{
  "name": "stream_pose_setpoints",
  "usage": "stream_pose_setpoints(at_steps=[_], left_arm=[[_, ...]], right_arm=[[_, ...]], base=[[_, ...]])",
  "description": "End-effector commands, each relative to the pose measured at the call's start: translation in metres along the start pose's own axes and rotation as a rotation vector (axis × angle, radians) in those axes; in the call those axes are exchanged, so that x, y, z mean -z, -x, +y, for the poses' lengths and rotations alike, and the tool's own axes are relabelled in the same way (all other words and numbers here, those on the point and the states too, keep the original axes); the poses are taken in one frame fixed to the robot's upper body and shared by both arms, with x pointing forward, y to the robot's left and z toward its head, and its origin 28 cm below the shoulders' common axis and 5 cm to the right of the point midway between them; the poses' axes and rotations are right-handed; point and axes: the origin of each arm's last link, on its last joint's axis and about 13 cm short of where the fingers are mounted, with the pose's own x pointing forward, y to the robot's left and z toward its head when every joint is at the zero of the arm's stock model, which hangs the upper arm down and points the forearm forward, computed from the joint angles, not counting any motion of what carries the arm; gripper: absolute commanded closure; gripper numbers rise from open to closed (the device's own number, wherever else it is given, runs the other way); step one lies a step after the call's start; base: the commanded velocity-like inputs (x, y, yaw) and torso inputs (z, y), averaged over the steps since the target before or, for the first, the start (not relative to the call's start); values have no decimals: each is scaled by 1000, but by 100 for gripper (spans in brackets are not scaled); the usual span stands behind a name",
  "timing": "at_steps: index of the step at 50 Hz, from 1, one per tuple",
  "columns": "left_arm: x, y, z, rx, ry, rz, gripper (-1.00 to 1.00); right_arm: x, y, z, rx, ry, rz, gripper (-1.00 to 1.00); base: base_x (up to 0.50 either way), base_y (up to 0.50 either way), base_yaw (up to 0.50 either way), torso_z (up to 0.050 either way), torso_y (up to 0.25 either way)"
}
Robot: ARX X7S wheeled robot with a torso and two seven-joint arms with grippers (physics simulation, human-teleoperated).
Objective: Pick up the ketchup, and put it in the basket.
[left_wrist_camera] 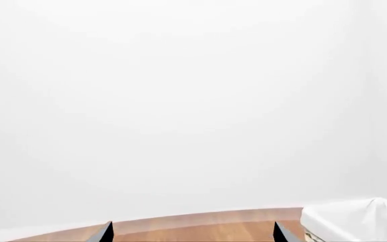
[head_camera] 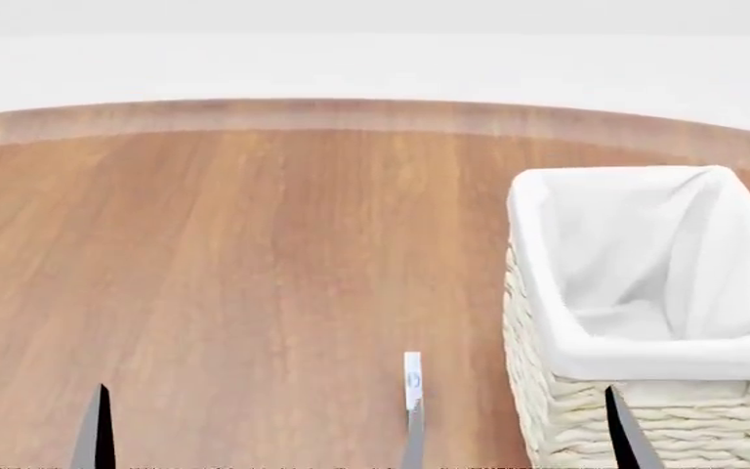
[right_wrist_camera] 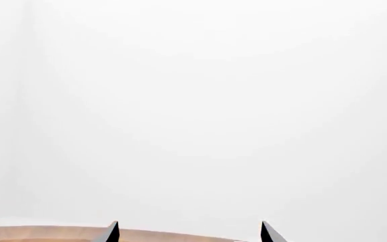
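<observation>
Head view, looking down over a wide wooden surface [head_camera: 245, 264], warm brown grain running away to a curved far edge against white. At the right stands the basket [head_camera: 636, 410], cream wicker with a white cloth liner [head_camera: 570, 342] folded over the rim, nothing visible inside but cloth. Along the bottom edge, dark fingertips [head_camera: 95, 430] poke up, one overlapping the basket's front; a small pale object lies on the wood near centre.

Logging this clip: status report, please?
Both pincers open, empty: left, right. Ketchup on the table, left of the basket. Basket at table's right, only liner showing inside. Nothing in the way.
</observation>
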Motion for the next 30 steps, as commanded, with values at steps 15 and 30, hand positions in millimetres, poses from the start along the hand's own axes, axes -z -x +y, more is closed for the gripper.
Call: stream_pose_setpoints(at_steps=[15, 30], left_arm=[[-2, -1, 3, -15, -4, -36, -100], [-3, -1, 4, -19, -6, -38, -100]], right_arm=[[-1, -1, -1, -8, -59, -33, -100], [1, -1, 0, -10, -60, -29, -100]], base=[[-1, -361, 0, 0, 0], [-1, -500, 0, 0, 0]])
